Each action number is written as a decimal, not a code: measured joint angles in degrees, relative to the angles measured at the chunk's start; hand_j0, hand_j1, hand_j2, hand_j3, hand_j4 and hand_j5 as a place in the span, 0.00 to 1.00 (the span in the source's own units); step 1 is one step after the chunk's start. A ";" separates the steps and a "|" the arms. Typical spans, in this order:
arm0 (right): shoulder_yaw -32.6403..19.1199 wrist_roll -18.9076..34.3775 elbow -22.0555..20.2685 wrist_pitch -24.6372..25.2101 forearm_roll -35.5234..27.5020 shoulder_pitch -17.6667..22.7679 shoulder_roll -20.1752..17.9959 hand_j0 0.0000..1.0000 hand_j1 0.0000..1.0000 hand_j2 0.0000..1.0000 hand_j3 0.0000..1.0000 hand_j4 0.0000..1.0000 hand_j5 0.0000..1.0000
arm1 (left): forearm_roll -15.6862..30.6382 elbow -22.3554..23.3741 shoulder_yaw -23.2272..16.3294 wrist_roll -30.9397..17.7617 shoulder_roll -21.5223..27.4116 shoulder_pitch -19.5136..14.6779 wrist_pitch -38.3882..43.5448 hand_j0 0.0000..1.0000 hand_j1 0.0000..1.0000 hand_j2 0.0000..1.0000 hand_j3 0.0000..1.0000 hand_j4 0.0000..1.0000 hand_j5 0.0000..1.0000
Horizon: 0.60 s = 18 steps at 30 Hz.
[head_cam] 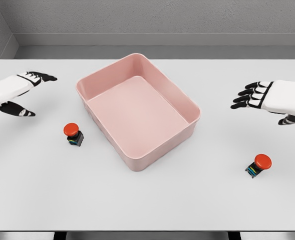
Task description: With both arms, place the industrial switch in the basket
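Note:
Two industrial switches with red mushroom buttons on dark bases lie on the white table. One switch [73, 133] stands left of the pink basket [189, 101]; the other switch [259, 165] lies tilted at the right front. My left hand [29, 93] hovers at the left edge, above and left of the near switch, fingers spread and holding nothing. My right hand [252, 97] hovers at the right edge, well behind the right switch, fingers extended and holding nothing. The basket holds nothing.
The white table [147, 200] stretches wide in front of the basket, ending at a front edge near the bottom of the view. A grey wall runs behind the table.

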 measured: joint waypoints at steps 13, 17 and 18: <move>0.08 0.03 0.29 -0.01 0.24 2.90 -1.09 1.00 1.00 1.00 1.00 1.00 1.00 | -0.08 -2.14 -0.41 -0.07 0.72 1.32 0.01 1.00 1.00 1.00 1.00 1.00 1.00; 0.15 0.08 1.63 -0.02 0.43 5.46 -2.61 1.00 1.00 1.00 1.00 1.00 1.00 | -0.13 -3.87 -1.11 -0.08 1.20 2.55 0.00 1.00 1.00 1.00 1.00 1.00 1.00; 0.16 0.07 1.83 -0.01 0.45 6.06 -2.81 1.00 1.00 1.00 1.00 1.00 1.00 | -0.14 -4.52 -1.18 -0.09 1.44 3.17 -0.01 1.00 1.00 1.00 1.00 1.00 1.00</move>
